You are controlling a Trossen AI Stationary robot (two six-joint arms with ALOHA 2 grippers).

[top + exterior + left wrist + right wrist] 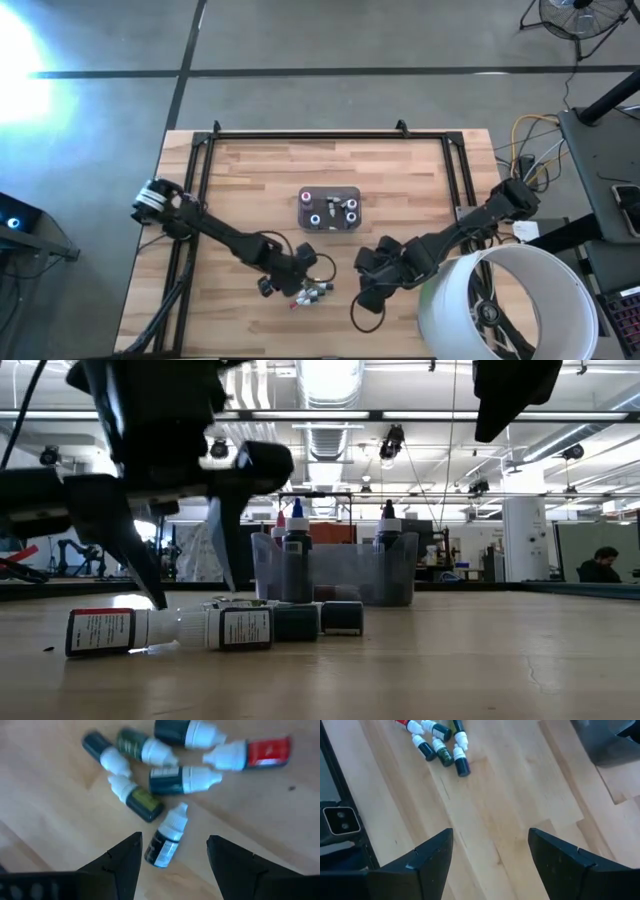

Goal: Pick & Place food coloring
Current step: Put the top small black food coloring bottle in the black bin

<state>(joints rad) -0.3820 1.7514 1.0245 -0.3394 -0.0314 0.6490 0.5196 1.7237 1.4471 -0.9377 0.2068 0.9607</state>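
Several tiny food coloring bottles [170, 775] lie on their sides in a loose cluster on the wooden table near its near edge [315, 293]. They have dark bodies and white caps; one has a red label [267, 751]. A few more stand upright in the small grey tray [330, 209] at mid-table. My left gripper [172, 852] is open and hovers just over the cluster, its fingers standing either side of the nearest bottle [167, 837] without touching it. My right gripper [490, 850] is open, above bare table to the right of the cluster.
A large white bucket [505, 305] stands at the table's near right corner beside the right arm. A black metal frame [330, 135] runs along the far and side edges. Bare wood lies between the tray and the bottle cluster.
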